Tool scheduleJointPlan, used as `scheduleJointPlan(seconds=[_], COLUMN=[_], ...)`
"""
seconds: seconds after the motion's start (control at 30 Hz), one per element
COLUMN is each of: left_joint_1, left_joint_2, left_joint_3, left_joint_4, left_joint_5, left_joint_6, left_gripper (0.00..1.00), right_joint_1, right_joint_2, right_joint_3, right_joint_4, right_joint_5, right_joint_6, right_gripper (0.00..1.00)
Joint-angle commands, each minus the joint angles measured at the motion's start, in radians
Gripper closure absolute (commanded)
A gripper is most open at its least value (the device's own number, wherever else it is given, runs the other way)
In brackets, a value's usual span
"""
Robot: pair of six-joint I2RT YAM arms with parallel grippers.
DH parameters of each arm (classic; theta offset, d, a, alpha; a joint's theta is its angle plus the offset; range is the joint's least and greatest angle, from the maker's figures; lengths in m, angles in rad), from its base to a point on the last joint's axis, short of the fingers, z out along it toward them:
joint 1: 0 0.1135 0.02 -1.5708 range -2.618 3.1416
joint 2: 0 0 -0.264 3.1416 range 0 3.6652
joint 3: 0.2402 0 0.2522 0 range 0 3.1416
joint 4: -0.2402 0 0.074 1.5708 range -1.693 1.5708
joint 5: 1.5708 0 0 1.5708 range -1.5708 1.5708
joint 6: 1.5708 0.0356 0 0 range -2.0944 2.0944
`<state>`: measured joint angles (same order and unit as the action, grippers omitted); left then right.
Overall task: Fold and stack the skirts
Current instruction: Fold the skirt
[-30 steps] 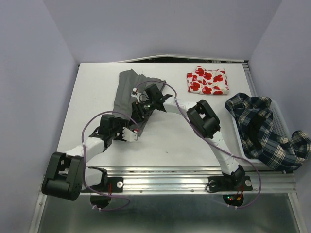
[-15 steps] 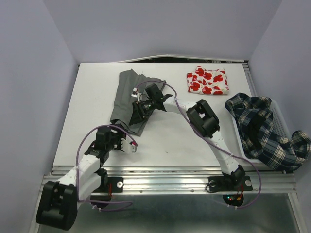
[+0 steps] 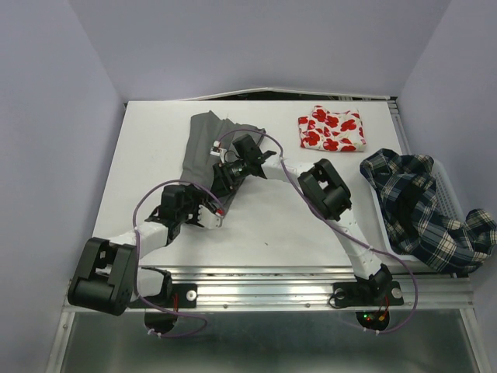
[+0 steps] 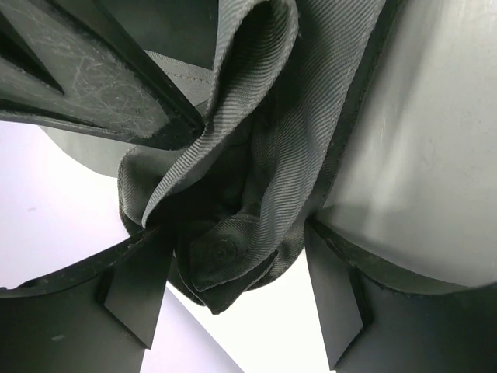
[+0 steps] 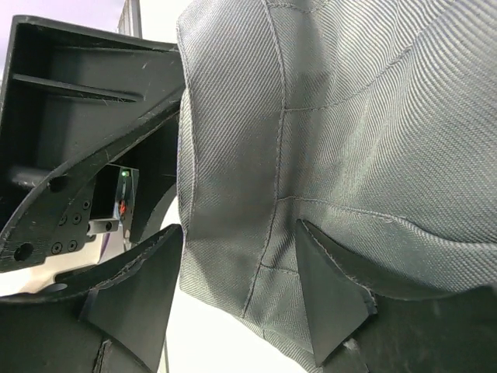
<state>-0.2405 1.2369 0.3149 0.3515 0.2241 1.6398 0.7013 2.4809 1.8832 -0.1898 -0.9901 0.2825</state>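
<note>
The grey skirt point(image 3: 202, 148) lies partly folded at the table's back left. My left gripper point(image 3: 208, 215) is at its near corner. In the left wrist view the gripper point(image 4: 237, 326) stands open, with a bunched grey hem point(image 4: 233, 256) between its wide-apart fingers. My right gripper point(image 3: 220, 176) is over the skirt's right edge. It point(image 5: 210, 326) is open too, one finger point(image 5: 326, 295) resting on flat grey cloth point(image 5: 326, 116) and the other off its edge. The folded white skirt with red print point(image 3: 331, 129) lies at the back right. The plaid skirt point(image 3: 415, 206) hangs crumpled over the basket.
A white mesh basket point(image 3: 449, 194) stands at the table's right edge under the plaid skirt. Purple cables loop over both arms. Lilac walls close in left, right and behind. A metal rail point(image 3: 311, 291) runs along the near edge.
The left arm drew back toward the near edge, then came forward again to the grey skirt's near corner, its jaws wider than before. The right arm has barely moved.
</note>
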Motion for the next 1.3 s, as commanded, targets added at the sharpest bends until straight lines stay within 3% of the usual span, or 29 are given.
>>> scheduleJointPlan(seconds=[0.0, 0.07, 0.1, 0.2, 0.23, 0.27, 0.5, 0.7, 0.87, 0.9, 1.0, 1.03, 1.07, 1.27], left_joint_1=[-0.002, -0.002, -0.002, -0.002, -0.002, -0.002, -0.003, -0.006, -0.011, -0.016, -0.022, -0.022, -0.022, -0.022], left_joint_2=[0.009, 0.006, -0.002, -0.025, -0.052, -0.053, -0.238, -0.312, -0.274, -0.269, -0.278, -0.286, -0.292, -0.272], left_joint_3=[-0.002, 0.018, 0.026, 0.056, 0.065, 0.069, 0.113, 0.115, 0.168, 0.176, 0.208, 0.220, 0.246, 0.341], left_joint_4=[-0.032, -0.069, -0.109, -0.172, -0.234, -0.235, -0.488, -0.592, -0.666, -0.675, -0.723, -0.747, -0.773, -0.905], left_joint_5=[0.024, 0.034, 0.040, 0.050, 0.047, 0.046, 0.096, 0.104, 0.110, 0.101, 0.083, 0.084, 0.087, 0.087], left_joint_6=[0.028, 0.022, 0.003, -0.017, -0.017, -0.021, -0.035, -0.041, -0.098, -0.104, -0.133, -0.130, -0.130, -0.175], left_gripper=[0.26, 0.48, 0.64, 0.77, 0.90, 0.96, 1.00, 1.00, 0.99, 0.92, 0.29, 0.13, 0.08, 0.07], right_joint_1=[-0.003, -0.003, -0.003, -0.003, -0.003, -0.003, -0.071, -0.111, -0.111, -0.111, -0.111, -0.111, -0.111, -0.092], right_joint_2=[0.053, 0.050, 0.046, 0.035, 0.026, 0.020, -0.053, -0.070, -0.034, -0.033, -0.033, -0.036, -0.040, -0.030], right_joint_3=[-0.047, -0.044, -0.044, -0.036, -0.030, -0.024, 0.088, 0.224, 0.243, 0.229, 0.165, 0.148, 0.134, 0.117], right_joint_4=[-0.119, -0.120, -0.120, -0.123, -0.123, -0.125, -0.125, -0.125, -0.100, -0.088, -0.042, -0.030, -0.017, 0.009], right_joint_5=[0.077, 0.071, 0.070, 0.065, 0.062, 0.059, 0.064, 0.113, 0.076, 0.067, 0.027, 0.022, 0.019, 0.002], right_joint_6=[-0.042, -0.042, -0.043, -0.046, -0.046, -0.045, -0.028, -0.039, 0.001, 0.012, 0.049, 0.056, 0.072, 0.080], right_gripper=[0.35, 0.37, 0.38, 0.37, 0.37, 0.35, 0.22, 0.20, 0.20, 0.21, 0.23, 0.23, 0.24, 0.24])
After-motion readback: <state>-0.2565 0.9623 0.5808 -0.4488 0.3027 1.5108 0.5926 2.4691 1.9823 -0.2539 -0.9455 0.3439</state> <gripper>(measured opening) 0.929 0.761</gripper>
